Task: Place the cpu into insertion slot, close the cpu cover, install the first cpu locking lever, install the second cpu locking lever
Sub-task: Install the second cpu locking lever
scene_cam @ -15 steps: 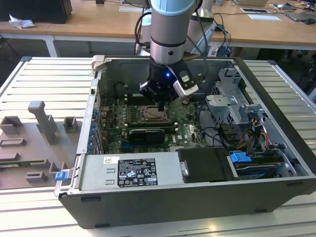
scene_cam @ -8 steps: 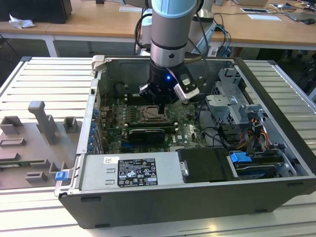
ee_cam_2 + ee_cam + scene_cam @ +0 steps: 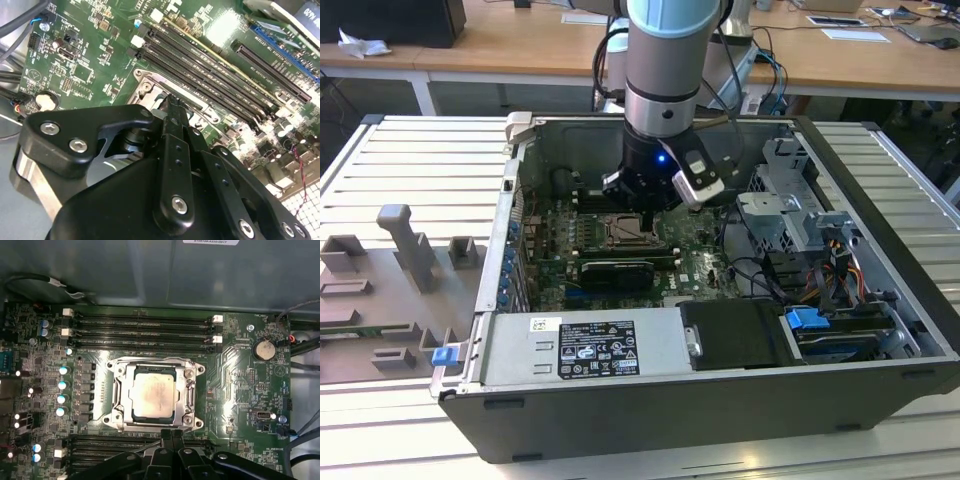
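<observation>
cpu [image 3: 152, 396]: dull metal | cpu cover [image 3: 189, 385]: shiny metal | gripper [image 3: 171, 436]: matt black

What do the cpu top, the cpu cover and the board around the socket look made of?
cpu: dull beige-silver metal lid by its look, matte, faintly blotched. cpu cover: bright silvery sheet metal, probably steel, glinting along its edges, lying down around the chip. Circuit board: green laminate with a slight sheen and fine traces. The hand, black with screw heads, sits at the socket's edge.
</observation>
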Controlling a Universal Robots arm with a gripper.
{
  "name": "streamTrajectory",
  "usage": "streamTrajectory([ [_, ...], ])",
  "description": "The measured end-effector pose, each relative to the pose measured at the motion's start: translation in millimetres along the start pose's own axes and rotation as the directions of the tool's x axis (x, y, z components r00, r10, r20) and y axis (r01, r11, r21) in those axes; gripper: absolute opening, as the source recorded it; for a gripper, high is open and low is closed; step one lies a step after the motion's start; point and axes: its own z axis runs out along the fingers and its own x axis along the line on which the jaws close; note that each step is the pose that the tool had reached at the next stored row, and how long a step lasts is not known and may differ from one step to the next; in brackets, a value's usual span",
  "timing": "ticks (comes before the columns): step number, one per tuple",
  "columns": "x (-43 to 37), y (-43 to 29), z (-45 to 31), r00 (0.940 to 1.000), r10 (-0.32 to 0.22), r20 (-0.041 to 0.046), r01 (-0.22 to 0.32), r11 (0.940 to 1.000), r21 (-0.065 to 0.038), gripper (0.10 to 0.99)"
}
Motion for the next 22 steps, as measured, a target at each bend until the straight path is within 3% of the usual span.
streamTrajectory([
  [7, 4.2, -6.8, -0.3, 1.0, 0.0, 0.0003, 0.0, 1.0, -0.004, 0.106],
  [22, 17.7, -9.5, -0.4, 1.0, 0.0, 0.0001, 0.0, 1.0, -0.006, 0.106],
])
